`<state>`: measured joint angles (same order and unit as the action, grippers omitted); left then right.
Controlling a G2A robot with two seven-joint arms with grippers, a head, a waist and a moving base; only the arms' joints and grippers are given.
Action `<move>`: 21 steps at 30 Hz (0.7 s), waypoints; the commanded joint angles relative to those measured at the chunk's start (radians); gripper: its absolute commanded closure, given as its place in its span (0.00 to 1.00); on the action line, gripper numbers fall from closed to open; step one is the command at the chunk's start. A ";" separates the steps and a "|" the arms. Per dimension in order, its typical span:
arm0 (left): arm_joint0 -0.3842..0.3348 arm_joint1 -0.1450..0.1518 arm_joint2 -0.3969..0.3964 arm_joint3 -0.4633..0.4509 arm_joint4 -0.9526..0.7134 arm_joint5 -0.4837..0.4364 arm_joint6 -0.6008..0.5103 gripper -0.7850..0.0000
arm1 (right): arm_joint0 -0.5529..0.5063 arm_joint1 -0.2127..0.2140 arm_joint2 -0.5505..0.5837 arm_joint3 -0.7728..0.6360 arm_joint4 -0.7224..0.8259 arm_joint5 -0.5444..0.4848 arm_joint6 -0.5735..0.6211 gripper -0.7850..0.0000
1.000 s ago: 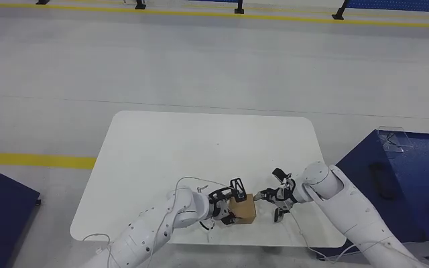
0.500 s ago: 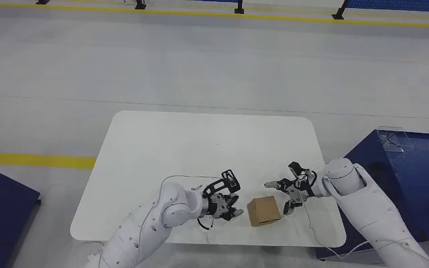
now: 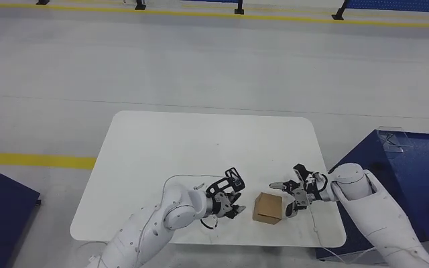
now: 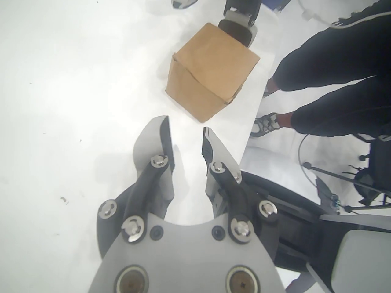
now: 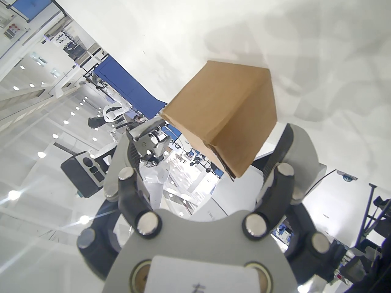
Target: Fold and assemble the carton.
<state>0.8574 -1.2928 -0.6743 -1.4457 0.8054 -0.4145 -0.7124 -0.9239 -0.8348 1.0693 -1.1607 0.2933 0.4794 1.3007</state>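
- The left gripper [image 4: 185, 131] has let go and pulled back. A second ago it was right on the carton [image 3: 268, 208]; now there is bare table [image 3: 167, 147] between them. The carton has slid over towards the right gripper [image 3: 284, 198], which has backed away a little with it.
- Left gripper now: fingers parted by only a narrow gap, holding nothing, with the carton just ahead of its tips.
- Right gripper now: spread wide with nothing clamped. The carton sits between its fingers with one corner pointing in at the palm. Neither pad touches the carton, and both fingers stand clear of its sides.
- Risk: closing on that corner-on pose looks likely to twist the box or dent an edge instead of gripping flat faces.
- Risk: the carton sits loose near the table's edge, just to the side of both grippers. A sideways nudge from either finger could send it over.
- Risk: with nobody pressing, the folded end could spring back open.
- The carton itself is plain brown cardboard, closed up into a cube with its faces square. One edge seam is slightly wrinkled, with a small gap at the corner.
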 commanded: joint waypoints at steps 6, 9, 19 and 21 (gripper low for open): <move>0.008 -0.002 0.031 -0.002 0.054 -0.077 0.014 0.00 | 0.000 -0.021 -0.007 -0.040 0.065 -0.011 -0.158 0.00; 0.003 -0.006 0.035 0.014 0.079 -0.088 0.044 0.00 | 0.007 -0.031 -0.023 -0.059 0.092 -0.012 -0.166 0.00; 0.000 -0.019 0.049 0.070 0.145 -0.076 0.097 0.00 | 0.062 -0.072 -0.102 -0.098 0.095 -0.004 -0.284 0.00; -0.001 -0.021 0.047 0.078 0.163 -0.059 0.106 0.00 | 0.077 -0.081 -0.118 -0.090 0.104 -0.006 -0.287 0.00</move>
<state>0.8566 -1.3124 -0.6263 -1.3714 0.9560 -0.4852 -0.6121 -0.8554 -0.9108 0.9597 -1.2559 0.3926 0.4744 1.0146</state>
